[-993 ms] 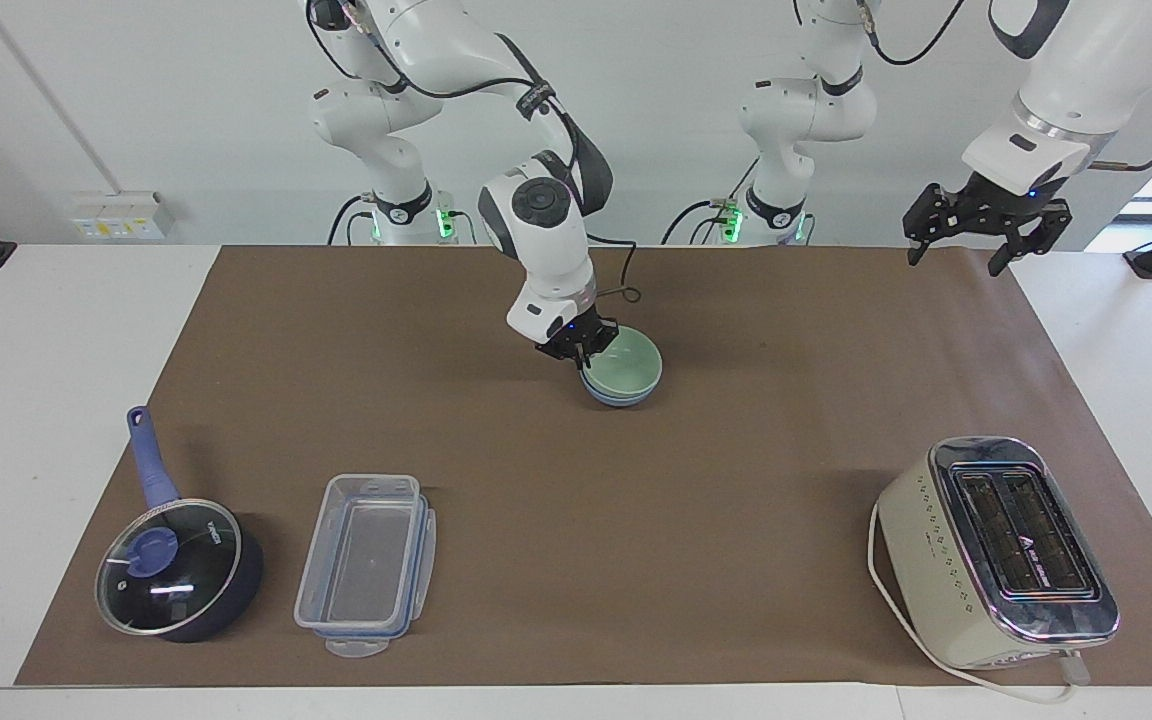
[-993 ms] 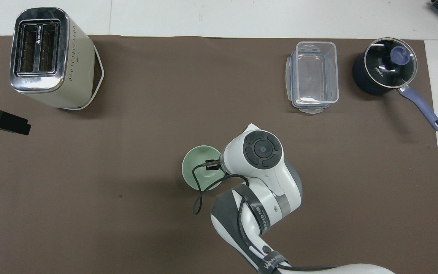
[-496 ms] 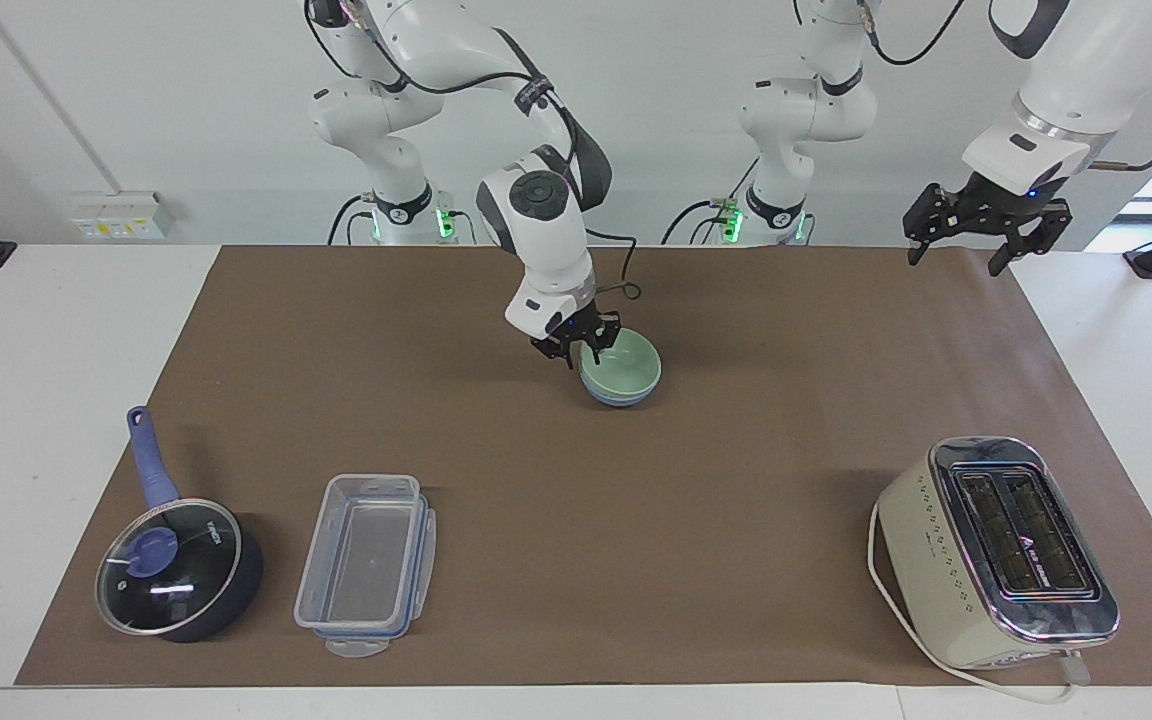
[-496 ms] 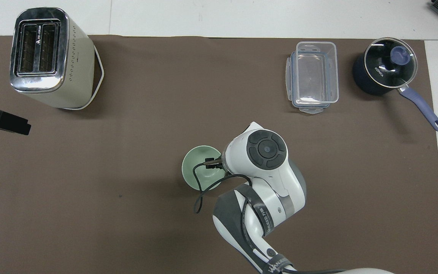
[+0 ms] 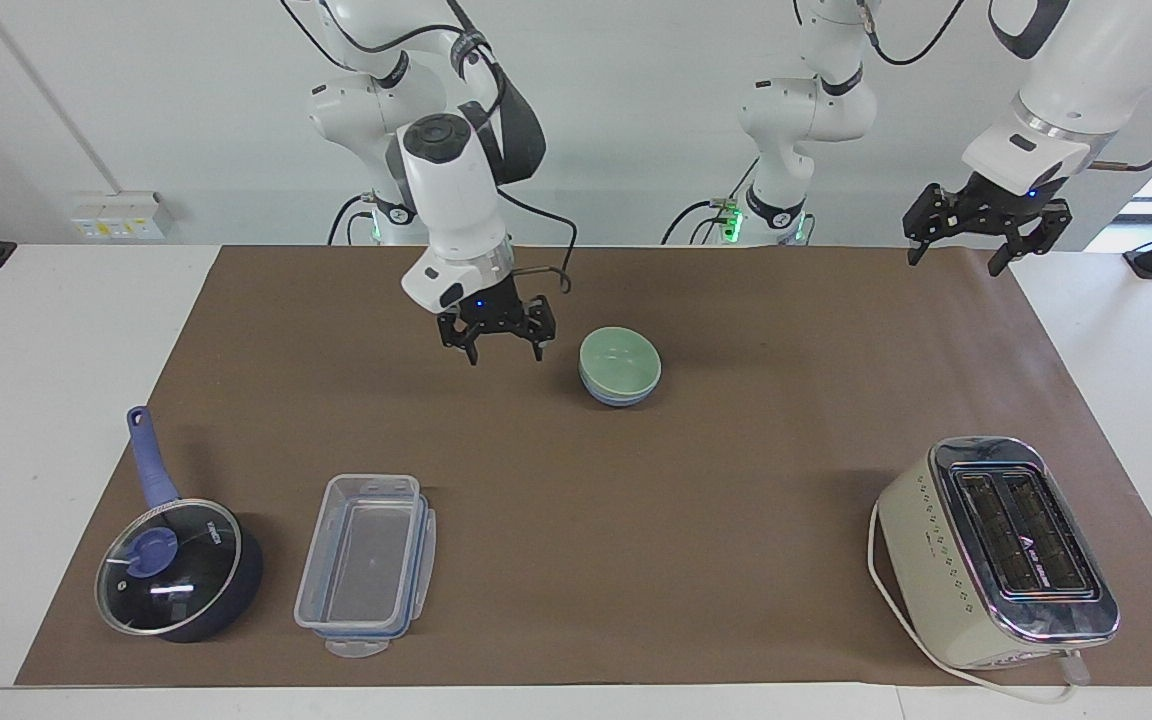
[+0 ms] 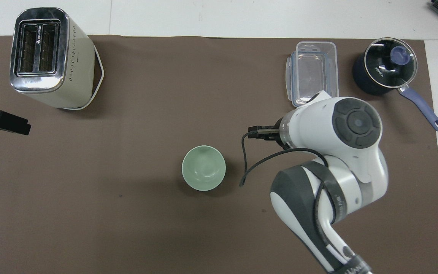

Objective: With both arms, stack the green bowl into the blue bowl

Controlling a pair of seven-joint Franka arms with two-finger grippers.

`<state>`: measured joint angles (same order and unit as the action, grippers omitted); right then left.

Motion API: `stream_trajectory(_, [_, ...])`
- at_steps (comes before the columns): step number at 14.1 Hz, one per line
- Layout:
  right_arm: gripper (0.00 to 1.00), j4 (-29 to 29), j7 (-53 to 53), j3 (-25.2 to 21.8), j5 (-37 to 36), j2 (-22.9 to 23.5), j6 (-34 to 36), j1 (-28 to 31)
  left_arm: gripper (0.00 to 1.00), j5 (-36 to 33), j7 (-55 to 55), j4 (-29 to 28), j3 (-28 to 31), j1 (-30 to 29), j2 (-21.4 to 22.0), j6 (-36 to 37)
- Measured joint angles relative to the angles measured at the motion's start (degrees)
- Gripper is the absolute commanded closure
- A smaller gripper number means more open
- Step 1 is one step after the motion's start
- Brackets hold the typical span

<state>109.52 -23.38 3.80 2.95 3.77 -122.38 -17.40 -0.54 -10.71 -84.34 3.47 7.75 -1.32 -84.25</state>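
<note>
Two bowls are sitting nested mid-worktop: the green bowl (image 5: 620, 359) is resting inside the blue bowl (image 5: 620, 397). Right tool (image 5: 506, 347) is hanging over the brown mat (image 5: 736, 480) just beside them toward the right arm's end, fingers spread, gripping nothing. Left tool (image 5: 957, 255) is waiting up over the left arm's end, fingers spread too, also gripping nothing.

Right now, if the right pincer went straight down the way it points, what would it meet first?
Probably just the bare brown mat. The right pincer hangs open beside the stacked green bowl, apparently clear of it.
</note>
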Motion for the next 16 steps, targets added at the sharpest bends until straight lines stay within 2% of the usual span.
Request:
stream_trajectory(2, [0.0, -1.5, 0.0, -0.1, -0.8, -2.0, 3.4, 2.6, 0.0, 0.0, 0.0, 0.0, 0.0, 0.0, 0.0, 0.0])
stream_trajectory(6, [0.0, -8.7, 0.0, -0.1, -0.9, -5.2, 14.5, 6.8, 0.0, 0.0, 0.0, 0.0, 0.0, 0.0, 0.0, 0.0])
stream_trajectory(11, [0.0, -11.3, 0.0, -0.5, -0.9, -9.3, 19.5, 10.8, 0.0, 0.0, 0.0, 0.0, 0.0, 0.0, 0.0, 0.0])
stream_trajectory(13, [0.0, -11.4, 0.0, -2.1, -0.9, -11.1, 21.4, 12.3, 0.0, 0.0, 0.0, 0.0, 0.0, 0.0, 0.0, 0.0])
stream_trajectory(16, [0.0, -13.2, 1.3, -7.0, -1.1, -13.0, 26.4, 12.9, 0.0, 0.0, 0.0, 0.0, 0.0, 0.0, 0.0, 0.0])
